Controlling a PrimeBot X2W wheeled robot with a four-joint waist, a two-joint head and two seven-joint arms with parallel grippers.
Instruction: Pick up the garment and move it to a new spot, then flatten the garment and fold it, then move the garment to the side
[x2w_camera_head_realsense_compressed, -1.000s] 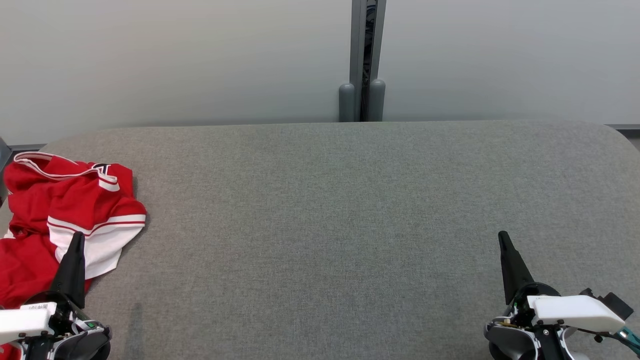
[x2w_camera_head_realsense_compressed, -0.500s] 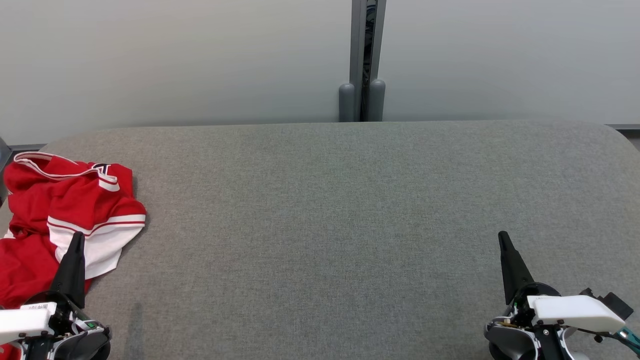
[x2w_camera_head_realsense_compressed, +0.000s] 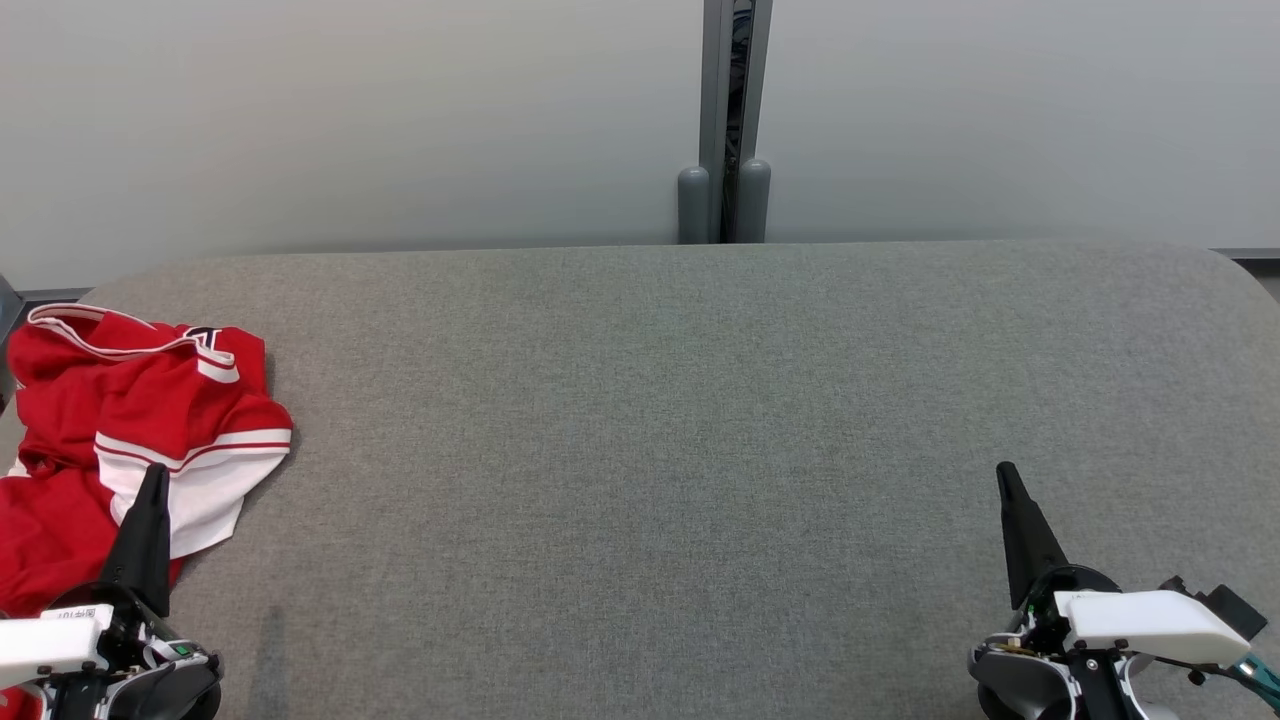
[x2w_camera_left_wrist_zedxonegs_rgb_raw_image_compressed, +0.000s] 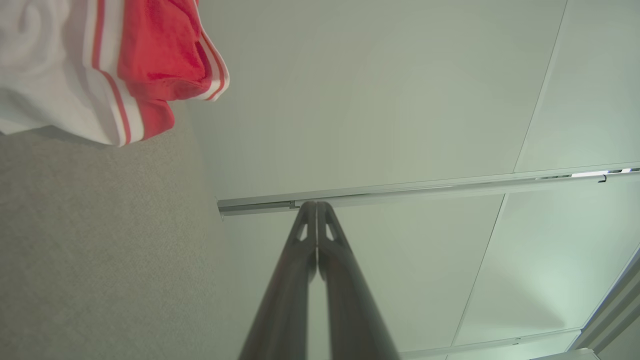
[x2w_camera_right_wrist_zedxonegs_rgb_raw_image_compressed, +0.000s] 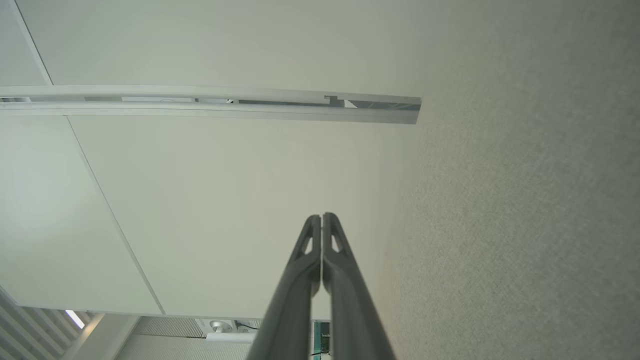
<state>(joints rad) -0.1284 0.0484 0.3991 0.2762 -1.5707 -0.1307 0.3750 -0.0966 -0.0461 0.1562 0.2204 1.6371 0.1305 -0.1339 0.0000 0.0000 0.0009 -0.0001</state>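
A crumpled red garment (x2w_camera_head_realsense_compressed: 120, 420) with white stripes and a white panel lies at the far left of the grey padded surface (x2w_camera_head_realsense_compressed: 650, 450). In the left wrist view the garment (x2w_camera_left_wrist_zedxonegs_rgb_raw_image_compressed: 100, 65) hangs into the upper left corner. My left gripper (x2w_camera_head_realsense_compressed: 155, 472) is shut and empty at the lower left, its tip in front of the garment's white panel; whether it touches the cloth I cannot tell. In its own view the left gripper (x2w_camera_left_wrist_zedxonegs_rgb_raw_image_compressed: 316, 204) shows both fingers pressed together. My right gripper (x2w_camera_head_realsense_compressed: 1003, 470) is shut and empty at the lower right, far from the garment. The right gripper (x2w_camera_right_wrist_zedxonegs_rgb_raw_image_compressed: 321, 216) shows closed fingers too.
A pale wall stands behind the surface, with a grey vertical post (x2w_camera_head_realsense_compressed: 722, 120) at its middle. The grey surface has rounded far corners and stretches wide between my two grippers. A metal rail (x2w_camera_right_wrist_zedxonegs_rgb_raw_image_compressed: 210, 102) crosses the wall.
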